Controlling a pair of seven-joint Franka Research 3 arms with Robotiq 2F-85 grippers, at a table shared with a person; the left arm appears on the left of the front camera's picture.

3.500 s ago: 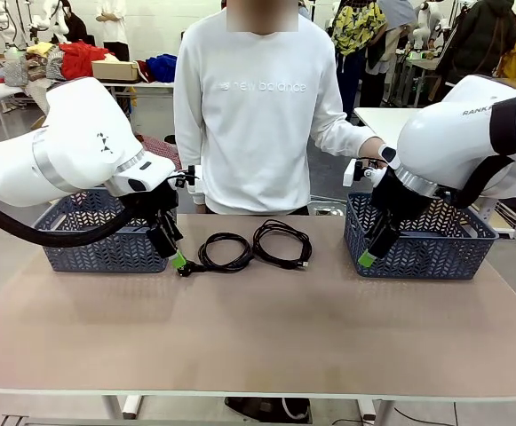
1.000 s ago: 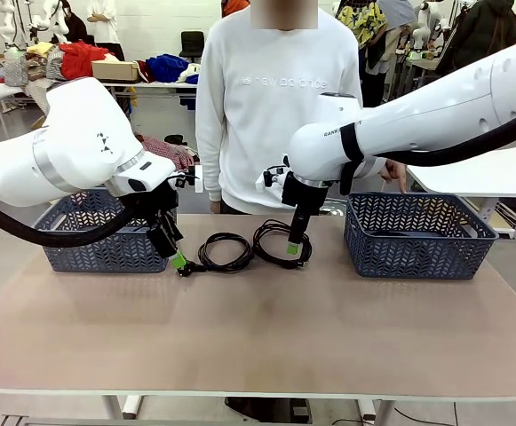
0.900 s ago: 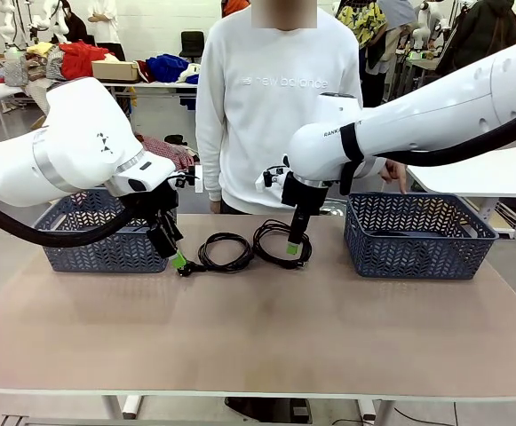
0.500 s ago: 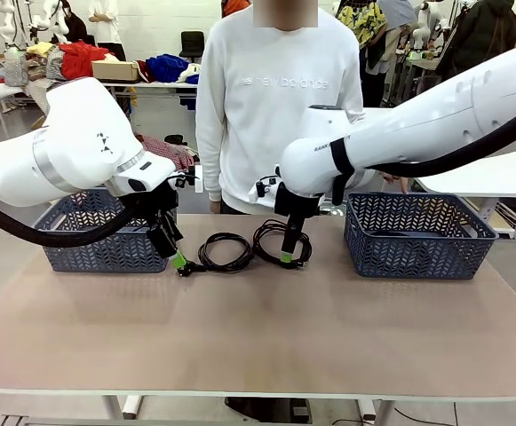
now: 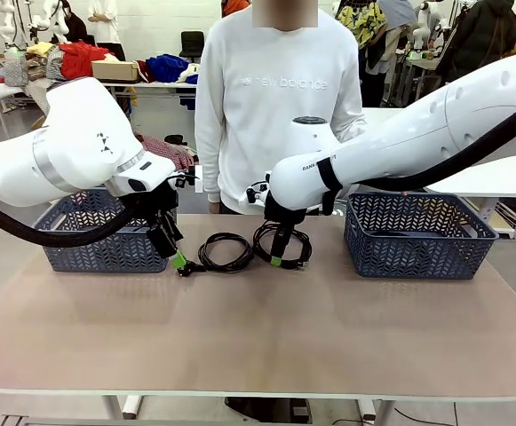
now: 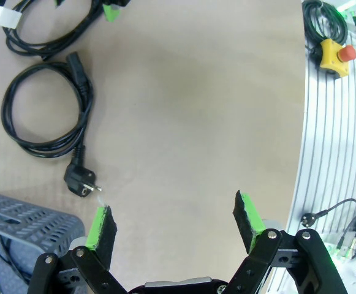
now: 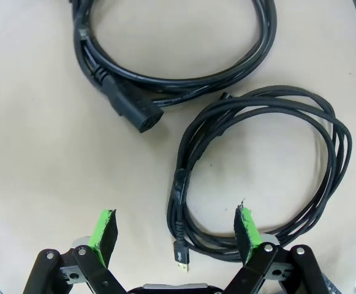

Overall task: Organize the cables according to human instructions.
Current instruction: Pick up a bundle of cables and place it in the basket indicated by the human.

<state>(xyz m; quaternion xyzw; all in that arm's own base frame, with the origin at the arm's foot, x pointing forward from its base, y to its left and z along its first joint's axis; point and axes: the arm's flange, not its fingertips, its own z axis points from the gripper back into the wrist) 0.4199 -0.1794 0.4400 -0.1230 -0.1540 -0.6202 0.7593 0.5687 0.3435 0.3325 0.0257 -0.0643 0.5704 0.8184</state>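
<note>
Spread wide over the thin black braided coiled cable (image 7: 179, 184), the right fingers (image 7: 246, 231) could pinch one loop and uncoil it

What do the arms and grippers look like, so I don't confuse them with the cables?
The left arm and right arm are white with rounded joints, each trailing a thick black hose. The right arm bears dark lettering and a black band. The left gripper and right gripper are black, two-fingered, with green pads.
</note>
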